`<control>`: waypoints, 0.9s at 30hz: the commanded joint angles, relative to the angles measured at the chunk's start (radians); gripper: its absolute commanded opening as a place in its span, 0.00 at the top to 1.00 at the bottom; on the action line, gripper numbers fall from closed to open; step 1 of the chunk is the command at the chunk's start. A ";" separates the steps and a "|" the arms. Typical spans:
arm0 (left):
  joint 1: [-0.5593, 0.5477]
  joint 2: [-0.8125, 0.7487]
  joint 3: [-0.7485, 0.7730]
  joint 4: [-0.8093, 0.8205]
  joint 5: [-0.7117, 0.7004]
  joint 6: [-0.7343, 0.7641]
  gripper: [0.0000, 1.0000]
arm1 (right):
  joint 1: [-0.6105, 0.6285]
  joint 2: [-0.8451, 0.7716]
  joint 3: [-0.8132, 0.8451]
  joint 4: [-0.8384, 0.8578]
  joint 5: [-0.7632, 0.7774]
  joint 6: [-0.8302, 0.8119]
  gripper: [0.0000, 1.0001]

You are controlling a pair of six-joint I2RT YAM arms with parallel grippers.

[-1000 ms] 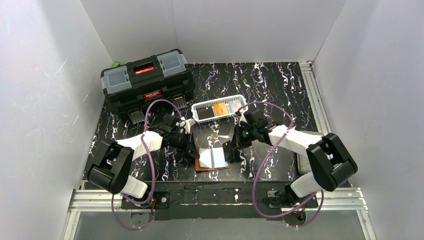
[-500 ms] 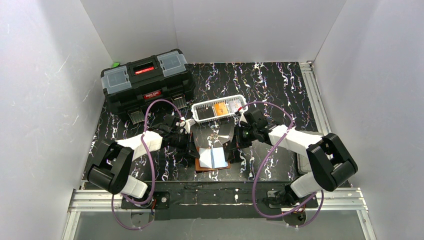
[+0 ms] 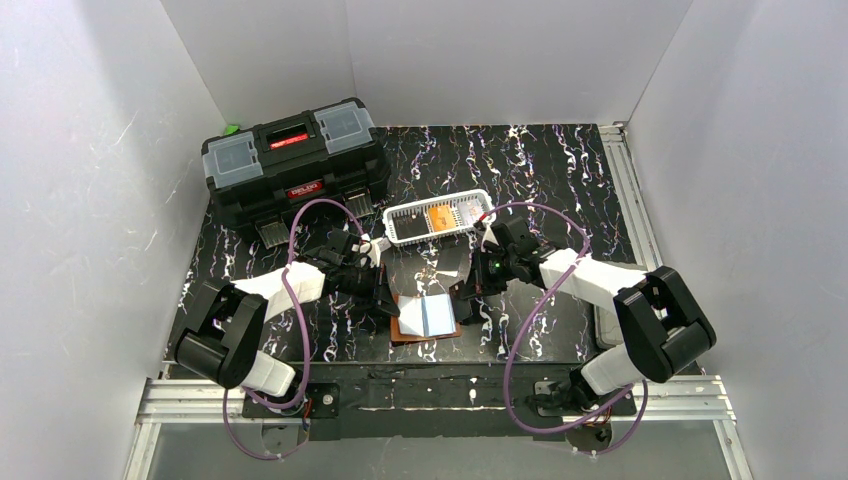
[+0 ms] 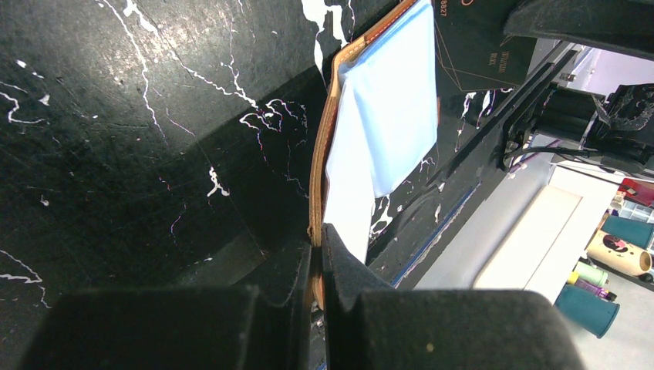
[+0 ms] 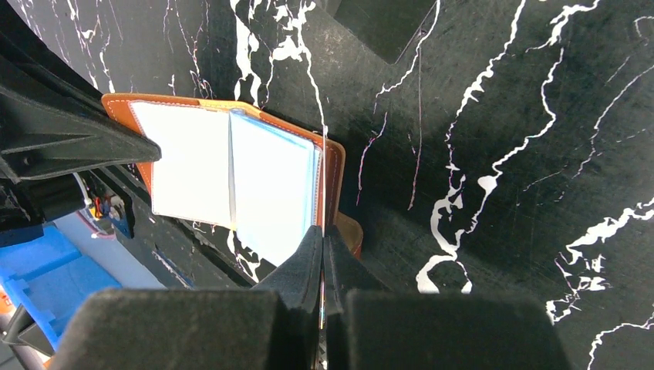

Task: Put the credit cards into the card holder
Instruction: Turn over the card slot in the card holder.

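The brown leather card holder (image 3: pixel 425 318) lies open near the table's front edge, with its pale clear sleeves (image 5: pixel 266 189) facing up. My left gripper (image 3: pixel 390 300) is shut on the holder's left leather edge (image 4: pixel 318 173). My right gripper (image 3: pixel 463 294) is shut on a dark credit card (image 3: pixel 434 268), which it holds tilted over the holder's right side. In the right wrist view the card shows only as a thin edge (image 5: pixel 323 177) at the holder's right rim. An orange credit card (image 3: pixel 440 217) lies in the white basket.
The white slotted basket (image 3: pixel 402 226) stands just behind the holder. A big black toolbox (image 3: pixel 295 160) sits at the back left. White walls enclose the black marbled table (image 3: pixel 560 180), and a metal rail (image 3: pixel 630 190) runs along its right side.
My right gripper has shifted slightly right, away from the holder, with the dark card. The left gripper and the holder have not moved.
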 commanded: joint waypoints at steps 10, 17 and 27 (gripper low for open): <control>-0.005 -0.031 -0.007 -0.009 0.017 -0.004 1.00 | -0.006 -0.049 0.034 0.003 -0.048 0.011 0.99; -0.006 -0.031 -0.002 -0.011 0.015 -0.004 1.00 | -0.016 -0.106 0.061 -0.065 -0.007 -0.015 0.99; -0.006 -0.031 0.002 -0.014 0.015 -0.006 1.00 | -0.012 -0.075 0.045 -0.007 -0.053 0.017 0.99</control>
